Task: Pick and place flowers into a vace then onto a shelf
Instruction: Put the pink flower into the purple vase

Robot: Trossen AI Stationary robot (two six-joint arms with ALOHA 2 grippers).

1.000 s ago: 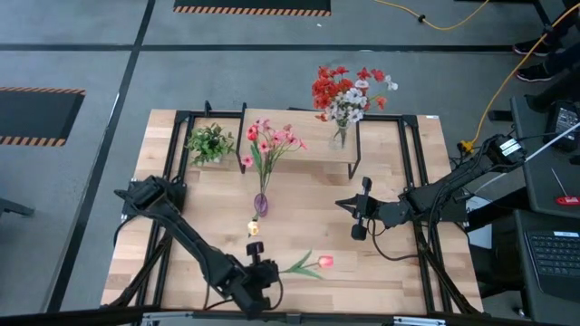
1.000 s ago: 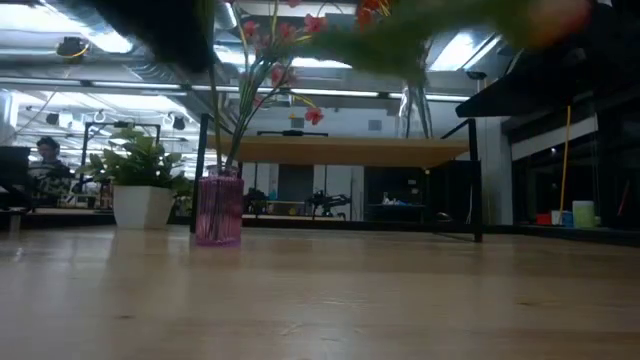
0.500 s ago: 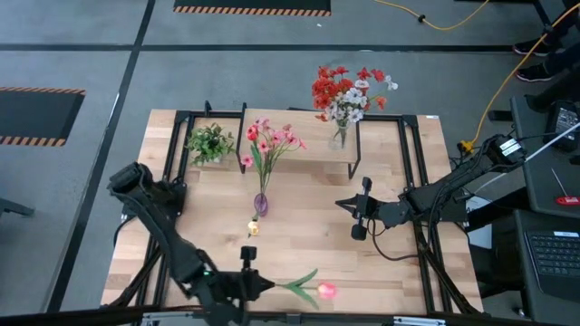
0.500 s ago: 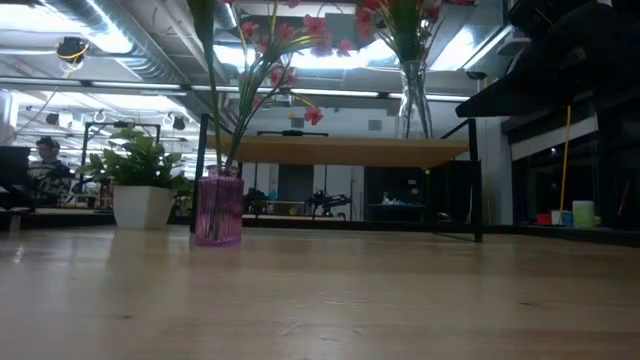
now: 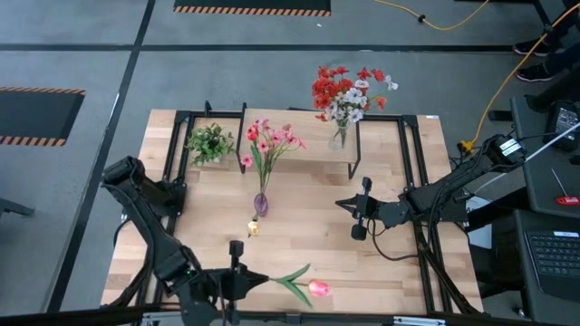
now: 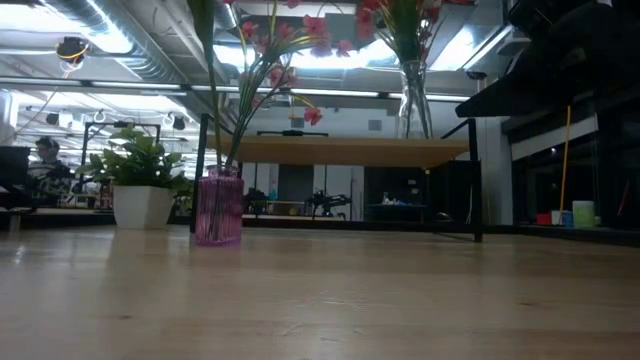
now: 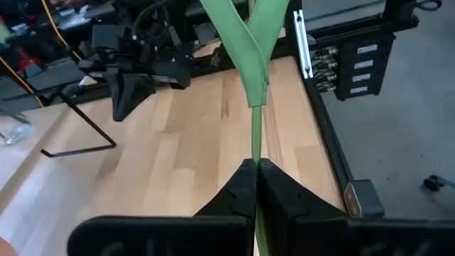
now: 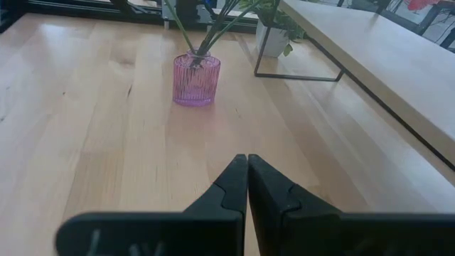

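No writing was legible to me. My left pincer (image 5: 237,272) was clamped on a pink tulip (image 5: 318,289) by its green stem, held over the bench's (image 5: 390,263) near edge. My right pincer (image 5: 361,215), closed on nothing, waited mid-bench.

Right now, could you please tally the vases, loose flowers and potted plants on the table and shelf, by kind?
Vases holding flowers: 2, a purple vase on the table and a clear vase on the shelf.
Single pink tulip, held by the left gripper: 1.
Green potted plant: 1.
Total: 4.
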